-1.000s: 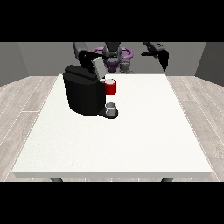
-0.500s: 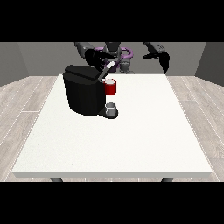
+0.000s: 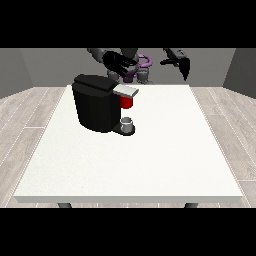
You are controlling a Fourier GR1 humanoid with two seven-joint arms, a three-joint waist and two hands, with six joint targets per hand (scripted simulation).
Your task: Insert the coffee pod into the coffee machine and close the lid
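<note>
- Large white rectangular table [image 3: 150, 165]: carries the machine on its far-left part, as the view shows it.
- Black box-shaped coffee machine [image 3: 97, 105]: stands upright, its grey lid [image 3: 126, 91] jutting toward the view's right and lying about level. A red thing at the machine [image 3: 127, 102] sits just under the lid. Below it, a small grey thing [image 3: 128, 123] rests on the machine's base; it cannot be told for the pod.
- Black hand at the view's left [image 3: 120, 62]: hovers above and just behind the lid, apart from it, fingers spread and fairly straight, nothing held. This is the nearer hand; the lid lies below it and toward the camera, already swung down shut.
- Black hand at the view's right [image 3: 181, 62]: raised well apart from the machine; whether its fingers are curled cannot be told.
- Grey coffee pod: not plainly seen anywhere.
</note>
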